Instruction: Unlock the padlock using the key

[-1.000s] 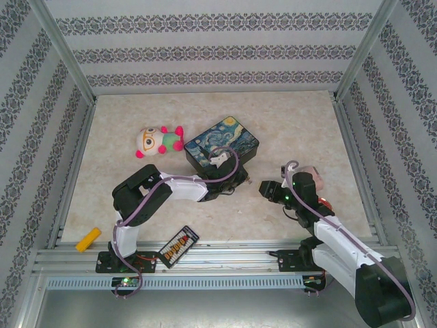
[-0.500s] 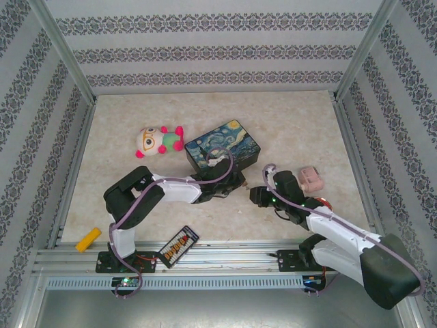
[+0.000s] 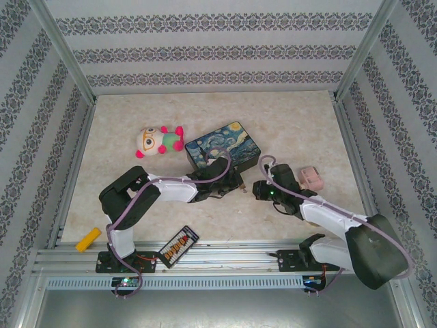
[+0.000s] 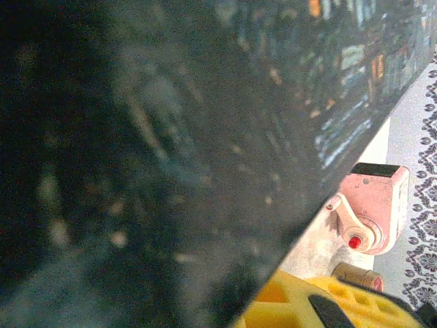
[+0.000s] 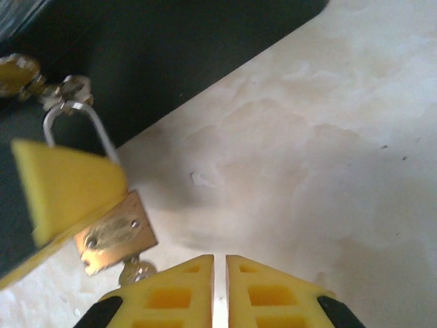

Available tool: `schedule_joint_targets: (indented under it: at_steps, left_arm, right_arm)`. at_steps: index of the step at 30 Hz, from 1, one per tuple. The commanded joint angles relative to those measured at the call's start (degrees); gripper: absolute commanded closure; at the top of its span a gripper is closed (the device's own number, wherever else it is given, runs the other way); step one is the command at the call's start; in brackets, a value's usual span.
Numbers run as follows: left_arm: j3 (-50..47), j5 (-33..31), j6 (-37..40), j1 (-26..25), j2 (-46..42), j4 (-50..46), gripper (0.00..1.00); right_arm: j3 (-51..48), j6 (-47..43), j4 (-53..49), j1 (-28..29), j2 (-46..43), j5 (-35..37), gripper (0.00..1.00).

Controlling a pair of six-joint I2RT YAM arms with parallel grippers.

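Two changes over the last second: the right gripper has swung in beside the padlock, pinched by the closed left gripper at the tin box, and the right jaws have narrowed to an empty-looking slit beside the key, so unlocking is judged still pending.
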Motion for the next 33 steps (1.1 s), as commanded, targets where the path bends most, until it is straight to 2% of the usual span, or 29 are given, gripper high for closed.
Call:
schedule_joint_targets:
  at_steps: [1, 12, 16, 19, 27, 29, 33]
  left_arm:
    - [-1.06, 3.01, 0.35, 0.54, -0.69, -1.60, 0.94]
    - [-2.01, 4.34, -1.48, 0.49, 0.14, 2.36, 0.89]
    - [-2.15, 4.73, -1.38, 0.47, 0.22, 2.65, 0.80]
    - [-2.22, 4.88, -1.78, 0.38, 0.52, 2.93, 0.77]
    - [-2.31, 5.31, -2.69, -0.15, 1.69, 3.82, 0.75]
    - [-2.34, 5.26, -2.73, -0.33, 1.73, 3.88, 0.70]
    - [-2.52, 4.89, -3.01, -0.67, 1.46, 3.64, 0.71]
  right_arm:
    - [0.90, 3.13, 4.70, -2.07, 2.51, -6.84, 0.88]
    - [3.79, 6.92, 13.89, -4.36, 15.56, -15.39, 0.99]
    - [3.85, 7.98, 17.48, -4.37, 18.37, -16.79, 1.00]
    - [3.63, 8.63, 19.94, -4.27, 19.11, -17.97, 1.00]
    - [3.20, 8.72, 20.29, -4.10, 16.85, -18.01, 1.00]
    - [3.03, 8.89, 20.29, -4.10, 16.22, -17.87, 1.00]
    - [2.60, 9.08, 20.25, -4.10, 15.54, -17.65, 1.00]
